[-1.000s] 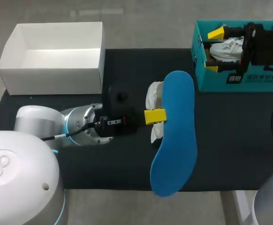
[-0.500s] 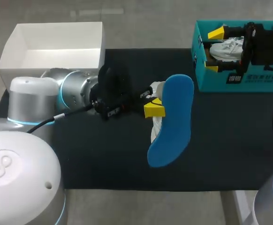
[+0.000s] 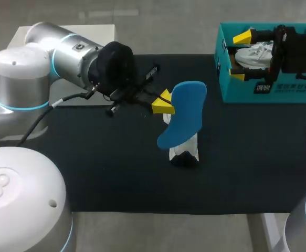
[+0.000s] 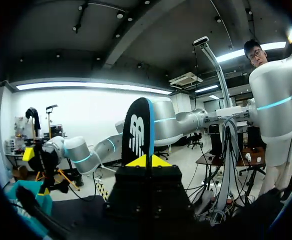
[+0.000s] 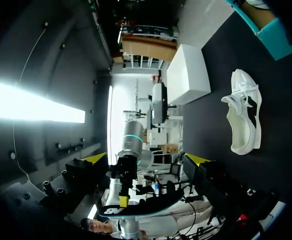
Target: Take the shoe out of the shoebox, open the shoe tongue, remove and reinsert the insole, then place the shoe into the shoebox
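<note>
My left gripper [image 3: 162,103] is shut on the edge of a blue insole [image 3: 182,114] and holds it in the air, tilted on its side above the black mat. In the left wrist view the insole [image 4: 137,131] stands edge-on, its dark underside showing, clamped in that gripper [image 4: 147,161]. A white shoe [image 3: 183,149] lies on the mat under the insole, also seen as the shoe [image 5: 244,117] in the right wrist view. My right gripper [image 3: 240,56] hovers open over the teal shoebox [image 3: 247,92], which holds a second white shoe [image 3: 253,54].
A white open box [image 3: 109,30] stands at the mat's far left, mostly hidden behind my left arm [image 3: 63,52]. The black mat [image 3: 116,173] covers the table between the two boxes.
My left arm has shifted a little toward the far side, turning the insole from flat over the shoe to tilted on edge. The shoe now shows beneath. The right arm stayed still.
</note>
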Robot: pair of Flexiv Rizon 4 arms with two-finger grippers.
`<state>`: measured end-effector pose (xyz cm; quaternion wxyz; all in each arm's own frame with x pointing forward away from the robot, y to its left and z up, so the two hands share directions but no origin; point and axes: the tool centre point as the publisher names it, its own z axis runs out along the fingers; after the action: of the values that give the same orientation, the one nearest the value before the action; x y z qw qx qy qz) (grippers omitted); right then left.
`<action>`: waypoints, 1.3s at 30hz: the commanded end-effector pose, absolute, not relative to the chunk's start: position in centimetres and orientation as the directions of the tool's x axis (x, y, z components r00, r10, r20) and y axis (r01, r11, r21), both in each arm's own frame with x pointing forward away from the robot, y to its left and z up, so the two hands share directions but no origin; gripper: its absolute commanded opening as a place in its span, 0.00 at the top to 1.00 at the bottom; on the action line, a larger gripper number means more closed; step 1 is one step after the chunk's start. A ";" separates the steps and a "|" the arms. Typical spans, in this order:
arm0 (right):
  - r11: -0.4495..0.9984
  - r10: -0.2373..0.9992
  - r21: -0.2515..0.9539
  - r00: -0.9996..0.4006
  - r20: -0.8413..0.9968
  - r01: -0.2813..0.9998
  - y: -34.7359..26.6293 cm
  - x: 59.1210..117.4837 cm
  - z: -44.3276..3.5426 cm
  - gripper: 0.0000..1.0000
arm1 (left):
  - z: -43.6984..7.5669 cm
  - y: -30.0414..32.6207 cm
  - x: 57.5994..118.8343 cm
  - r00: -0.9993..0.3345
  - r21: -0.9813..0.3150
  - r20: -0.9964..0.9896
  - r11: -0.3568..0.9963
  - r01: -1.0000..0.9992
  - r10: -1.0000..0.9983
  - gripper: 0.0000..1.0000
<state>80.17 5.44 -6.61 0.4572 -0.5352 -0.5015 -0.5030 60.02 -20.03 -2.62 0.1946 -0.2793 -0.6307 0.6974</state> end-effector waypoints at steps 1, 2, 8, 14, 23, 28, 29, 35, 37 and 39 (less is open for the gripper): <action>-0.080 0.078 0.014 -0.008 0.997 0.997 5.6 80.2 -6.6 0.00 | -2.0 -19.7 60.5 -0.574 -0.761 -0.495 -0.006 0.649 0.652 1.00; -0.080 0.078 0.014 -0.008 0.997 0.997 5.6 80.2 -6.6 0.00 | -2.0 -19.7 60.5 -0.574 -0.761 -0.495 -0.006 0.649 0.652 1.00; -0.080 0.078 0.014 -0.008 0.997 0.997 5.6 80.2 -6.6 0.00 | -2.0 -19.7 60.5 -0.574 -0.761 -0.495 -0.006 0.649 0.652 1.00; -0.080 0.078 0.014 -0.008 0.997 0.997 5.6 80.2 -6.6 0.00 | -2.3 -19.7 60.7 -0.520 -0.707 -0.539 -0.020 0.707 0.662 1.00; -0.080 0.078 0.014 -0.008 0.997 0.997 5.6 80.2 -6.6 0.00 | -3.8 -20.1 62.5 -0.104 -0.301 -0.791 -0.235 0.924 0.603 1.00; -0.080 0.078 0.014 -0.008 0.997 0.997 5.6 80.2 -6.6 0.00 | -4.4 -20.2 63.3 0.065 -0.141 -0.832 -0.323 0.936 0.551 1.00; -0.080 0.078 0.014 -0.008 0.997 0.997 5.6 80.2 -6.6 0.00 | -4.4 -20.2 63.4 0.086 -0.116 -0.838 -0.331 0.937 0.539 1.00; -0.080 0.078 0.014 -0.008 0.997 0.997 5.6 80.2 -6.6 0.00 | -4.6 -20.4 64.6 0.177 -0.015 -0.838 -0.346 0.938 0.516 1.00; -0.080 0.078 0.014 -0.008 0.997 0.997 5.6 80.2 -6.6 0.00 | -4.8 -20.5 64.8 0.185 -0.004 -0.836 -0.343 0.939 0.516 1.00; -0.080 0.080 0.009 -0.003 0.997 0.997 5.7 80.2 -6.8 0.00 | -5.0 -20.7 65.0 0.189 0.002 -0.830 -0.337 0.942 0.524 1.00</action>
<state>80.11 5.47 -6.63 0.4573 -0.5363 -0.5011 -0.5022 65.10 -20.45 -4.78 -0.2238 -0.6848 -0.5497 0.4229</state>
